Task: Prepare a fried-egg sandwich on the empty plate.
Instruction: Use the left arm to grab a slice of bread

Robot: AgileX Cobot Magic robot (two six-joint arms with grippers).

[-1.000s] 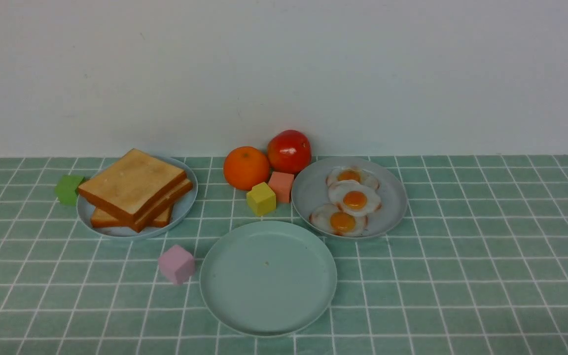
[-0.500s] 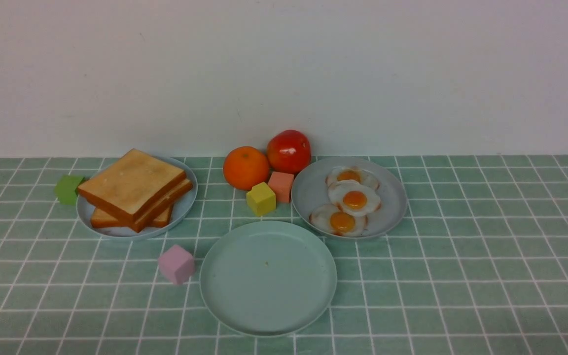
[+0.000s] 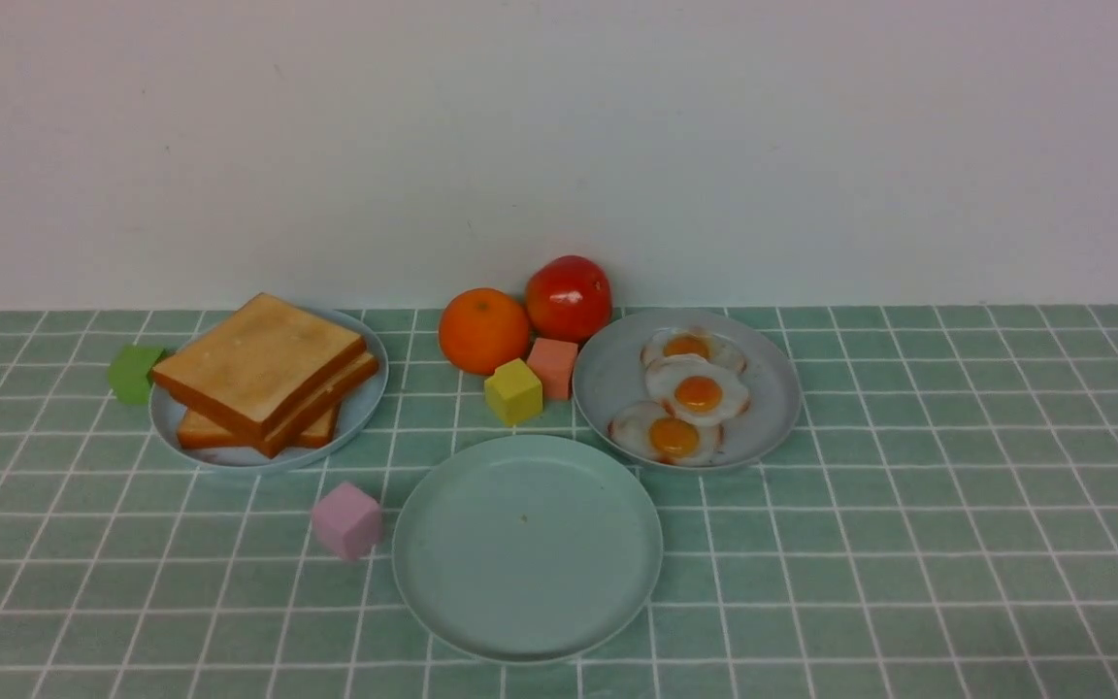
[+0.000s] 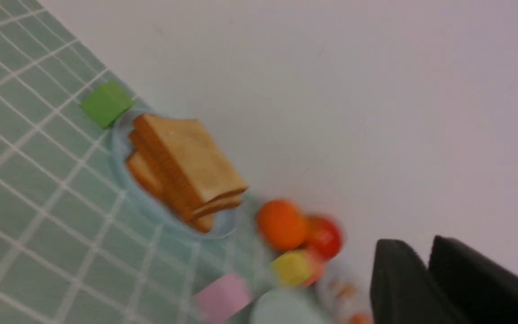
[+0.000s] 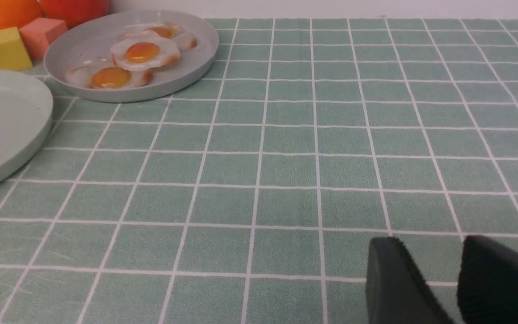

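The empty mint-green plate (image 3: 527, 547) lies at the front centre; its rim also shows in the right wrist view (image 5: 2, 121). A stack of toast slices (image 3: 263, 374) sits on a light-blue plate (image 3: 365, 408) at the back left, blurred in the left wrist view (image 4: 187, 171). Three fried eggs (image 3: 698, 392) lie on a bluish-grey plate (image 3: 772, 388) at the back right. No sandwich is in view. Neither gripper shows in the front view. My left gripper (image 4: 414, 241) is in the air, fingers together, empty. My right gripper (image 5: 427, 240) is low over the table right of the plates, slightly open, empty.
An orange (image 3: 483, 330) and a tomato (image 3: 569, 297) stand by the back wall between the plates. A yellow cube (image 3: 513, 391) and a salmon cube (image 3: 553, 367) sit before them. A pink cube (image 3: 347, 520) lies left of the mint plate, a green cube (image 3: 134, 373) left of the toast.
A dark bit of my left arm showed at the front view's bottom-left corner half a second ago and is gone now. Nothing on the table has moved.
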